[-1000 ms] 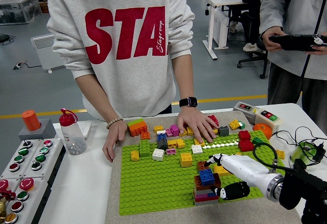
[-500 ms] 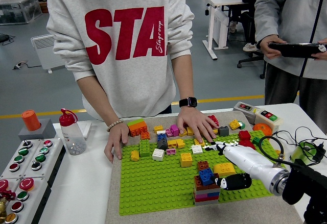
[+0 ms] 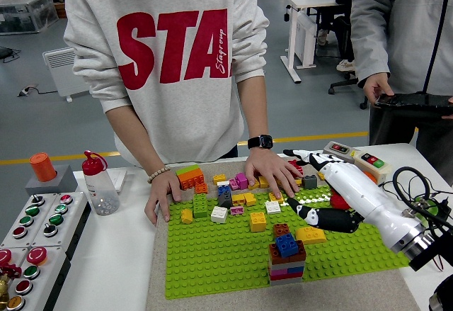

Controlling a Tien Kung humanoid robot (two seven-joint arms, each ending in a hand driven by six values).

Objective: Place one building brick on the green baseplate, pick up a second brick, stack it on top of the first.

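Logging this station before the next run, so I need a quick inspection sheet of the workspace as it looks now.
Surface: white table, grey mat under green studded baseplate.
Job's things: multicoloured brick stack, blue brick on top.
Clutter: loose bricks along far edge; clear bottle; button panel.
Grippers: right hand raised, fingers open, empty; left not seen.
Cables: black cable loops at right.
Surroundings: person's hands resting on baseplate edge.
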